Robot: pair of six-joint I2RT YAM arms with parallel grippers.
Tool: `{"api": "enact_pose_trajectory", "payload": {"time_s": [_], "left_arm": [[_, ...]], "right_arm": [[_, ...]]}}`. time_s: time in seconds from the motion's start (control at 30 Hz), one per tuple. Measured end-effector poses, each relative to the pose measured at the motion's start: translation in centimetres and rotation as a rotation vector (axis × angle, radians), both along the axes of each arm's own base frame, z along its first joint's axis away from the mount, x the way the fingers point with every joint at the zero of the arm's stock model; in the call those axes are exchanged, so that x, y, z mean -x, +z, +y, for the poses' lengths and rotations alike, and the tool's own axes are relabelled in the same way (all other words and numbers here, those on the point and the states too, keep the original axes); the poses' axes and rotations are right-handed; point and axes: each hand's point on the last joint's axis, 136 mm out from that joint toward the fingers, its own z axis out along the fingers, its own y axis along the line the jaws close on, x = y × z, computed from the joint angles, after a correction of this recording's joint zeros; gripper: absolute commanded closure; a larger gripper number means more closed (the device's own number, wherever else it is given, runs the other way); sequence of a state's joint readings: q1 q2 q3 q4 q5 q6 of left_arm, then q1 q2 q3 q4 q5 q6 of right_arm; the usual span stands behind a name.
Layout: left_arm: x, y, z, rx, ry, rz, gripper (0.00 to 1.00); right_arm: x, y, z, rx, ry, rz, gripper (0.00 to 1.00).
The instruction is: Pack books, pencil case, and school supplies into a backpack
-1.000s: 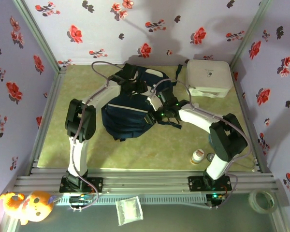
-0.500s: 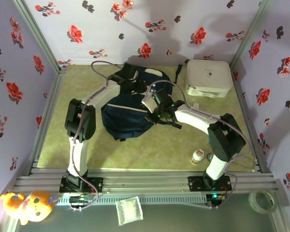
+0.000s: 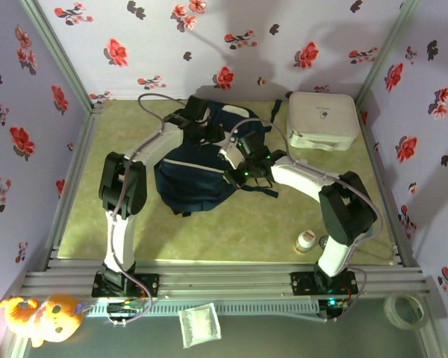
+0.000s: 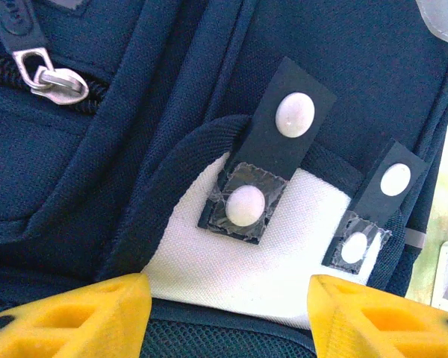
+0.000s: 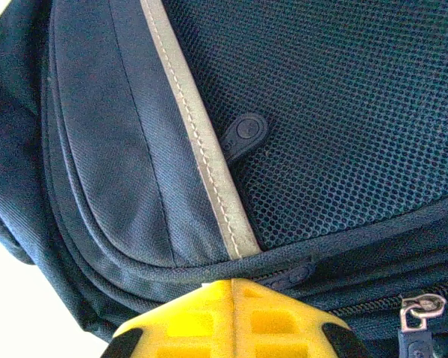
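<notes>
Right end effector (image 5: 231, 317), spread a second ago, is now pressed together at the zipper seam (image 5: 299, 272) of the backpack (image 3: 194, 179), which lies mid-tabletop (image 3: 119, 127). Left end effector (image 4: 228, 313) is held spread over it. Unzipping is judged not yet begun.

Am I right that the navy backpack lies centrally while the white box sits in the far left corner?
No: the white box sits in the far right corner, as the top external view shows; the navy backpack does lie centrally.
</notes>
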State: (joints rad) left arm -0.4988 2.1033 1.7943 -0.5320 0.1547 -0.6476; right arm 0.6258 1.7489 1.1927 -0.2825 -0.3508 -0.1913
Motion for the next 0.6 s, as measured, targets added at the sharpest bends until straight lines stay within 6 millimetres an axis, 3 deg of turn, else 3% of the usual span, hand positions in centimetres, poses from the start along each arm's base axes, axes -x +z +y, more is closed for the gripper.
{"api": "enact_pose_trajectory", "payload": {"time_s": [0.37,0.6], "left_arm": [[0.1,0.3,0.1,-0.002,-0.026,-0.004,0.41],[3.3,1.9,2.2,-0.115,-0.088,-0.020,0.42]], "right_arm": [[-1.2,1.3,-0.5,-0.060,-0.072,-0.016,0.63],[-2.5,4.1,-5.2,-0.230,-0.318,-0.003,0.50]]}}
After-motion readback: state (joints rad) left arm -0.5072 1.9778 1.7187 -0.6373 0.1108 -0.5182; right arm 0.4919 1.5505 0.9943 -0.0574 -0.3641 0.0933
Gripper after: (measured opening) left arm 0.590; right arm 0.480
